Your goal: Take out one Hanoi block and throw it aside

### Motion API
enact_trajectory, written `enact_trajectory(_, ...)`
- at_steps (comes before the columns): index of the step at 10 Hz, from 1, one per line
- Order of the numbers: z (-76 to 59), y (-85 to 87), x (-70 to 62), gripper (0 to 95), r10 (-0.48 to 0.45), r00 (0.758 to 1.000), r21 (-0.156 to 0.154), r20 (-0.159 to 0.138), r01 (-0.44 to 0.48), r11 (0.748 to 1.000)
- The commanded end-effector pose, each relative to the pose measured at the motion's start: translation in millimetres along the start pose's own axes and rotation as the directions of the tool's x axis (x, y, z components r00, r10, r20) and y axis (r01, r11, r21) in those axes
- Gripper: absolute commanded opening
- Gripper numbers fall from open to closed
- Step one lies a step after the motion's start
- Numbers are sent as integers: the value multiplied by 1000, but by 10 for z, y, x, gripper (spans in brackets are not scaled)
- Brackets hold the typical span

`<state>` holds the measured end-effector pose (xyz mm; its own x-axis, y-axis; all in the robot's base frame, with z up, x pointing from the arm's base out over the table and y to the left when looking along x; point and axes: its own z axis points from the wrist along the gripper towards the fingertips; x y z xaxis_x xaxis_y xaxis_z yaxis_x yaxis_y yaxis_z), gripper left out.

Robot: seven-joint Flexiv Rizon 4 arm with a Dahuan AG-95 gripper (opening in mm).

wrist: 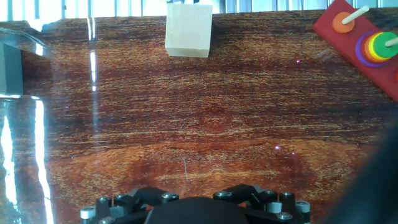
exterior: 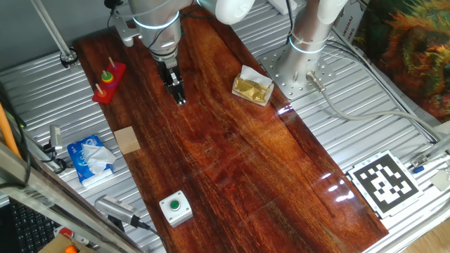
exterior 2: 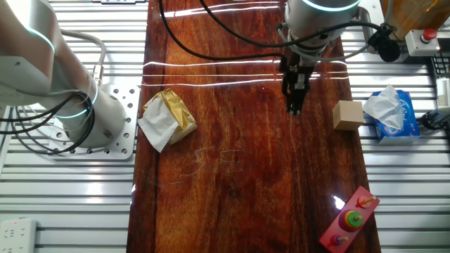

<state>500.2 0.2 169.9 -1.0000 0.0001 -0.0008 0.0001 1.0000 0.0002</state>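
The Hanoi toy is a red base [exterior: 107,84] with pegs at the table's far left edge. It also shows in the other fixed view [exterior 2: 347,220] and at the hand view's top right [wrist: 364,43]. The tiny green Hanoi block [exterior 2: 354,218] sits on the coloured ring stack [wrist: 378,45] on one peg. An orange ring [wrist: 343,22] sits on another peg. My gripper [exterior: 180,100] [exterior 2: 293,108] hangs over bare wood, well away from the toy. Its fingers look closed together and hold nothing. The hand view shows only the gripper's body, not its fingertips.
A pale wooden cube [exterior: 127,139] [exterior 2: 347,114] [wrist: 188,30] lies between my gripper and the table edge. A tissue pack [exterior: 91,158] lies off the table beside it. A crumpled gold wrapper [exterior: 253,86], a green push button [exterior: 175,207] and a marker tag [exterior: 385,181] are also there.
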Motion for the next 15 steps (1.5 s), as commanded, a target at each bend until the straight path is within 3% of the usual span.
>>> enact_trajectory(1, 1, 150, 6, 0, 24, 993, -70, 118, -15, 997)
enact_trajectory(2, -1, 261, 20, 0, 35, 993, -125, 110, -21, 992)
enact_trajectory(5, -12, 484, 69, 0, 20, 994, -77, 110, -12, 997)
enact_trajectory(6, -12, 484, 69, 0, 22, 994, -72, 109, -14, 997)
enact_trajectory(8, -11, 484, 68, 0, 16, 996, -31, 90, -13, 999)
enact_trajectory(15, -13, 482, 61, 0, 34, 995, -10, 91, -33, 999)
